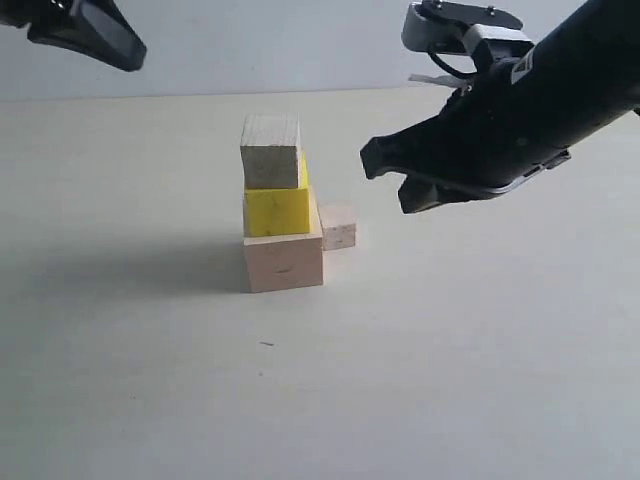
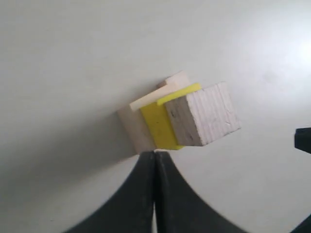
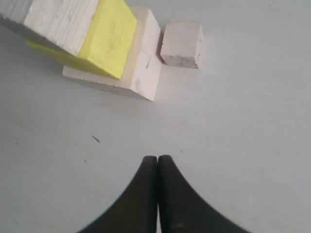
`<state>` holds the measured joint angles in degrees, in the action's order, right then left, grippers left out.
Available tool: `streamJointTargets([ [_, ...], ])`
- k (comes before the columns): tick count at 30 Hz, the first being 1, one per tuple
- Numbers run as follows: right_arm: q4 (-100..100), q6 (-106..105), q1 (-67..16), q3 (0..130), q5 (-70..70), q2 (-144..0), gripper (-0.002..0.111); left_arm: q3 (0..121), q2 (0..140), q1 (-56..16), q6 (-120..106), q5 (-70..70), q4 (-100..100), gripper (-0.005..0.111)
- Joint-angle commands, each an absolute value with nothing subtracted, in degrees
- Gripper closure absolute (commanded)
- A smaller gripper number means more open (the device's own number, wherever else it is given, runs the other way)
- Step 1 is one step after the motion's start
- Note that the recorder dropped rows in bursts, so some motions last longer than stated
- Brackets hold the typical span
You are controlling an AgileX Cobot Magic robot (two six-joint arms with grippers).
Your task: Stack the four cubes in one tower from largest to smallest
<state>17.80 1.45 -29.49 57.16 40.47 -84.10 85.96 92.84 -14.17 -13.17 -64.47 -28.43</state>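
Observation:
Three of the four cubes stand as a tower: the large pale wooden cube (image 1: 284,260) at the bottom, the yellow cube (image 1: 276,208) on it, and a small grey-pale wooden cube (image 1: 270,152) on top. The smallest wooden cube (image 1: 339,226) sits on the table against the base's right side. My right gripper (image 1: 382,175) hangs shut and empty to the right of the tower, higher than the yellow cube. My left gripper (image 1: 135,55) is shut and empty, high at the upper left. The right wrist view shows the smallest cube (image 3: 181,43) beyond the shut fingertips (image 3: 150,162).
The cubes rest on a plain pale table (image 1: 450,380) with a pale wall behind. A small dark speck (image 1: 266,344) lies in front of the tower. In the left wrist view a dark part of the right arm (image 2: 303,141) shows at the edge.

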Motion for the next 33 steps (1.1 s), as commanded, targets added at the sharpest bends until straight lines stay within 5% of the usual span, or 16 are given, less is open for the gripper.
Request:
streamJointTargets([
  [1, 19.49, 5.28, -29.33, 57.47, 36.44, -84.80, 0.108, 81.18, 93.23, -13.72, -16.67, -59.74, -32.10, 0.107],
  [13, 26.58, -4.08, -18.28, 72.81, 47.78, -94.98, 0.108, 78.59, 93.34, -13.15, -17.88, -57.29, -33.27, 0.107],
  [33, 49.23, -23.80, -16.30, 79.08, 56.58, -104.75, 0.108, 78.59, 98.88, -13.15, -22.06, -63.71, -35.61, 0.107],
])
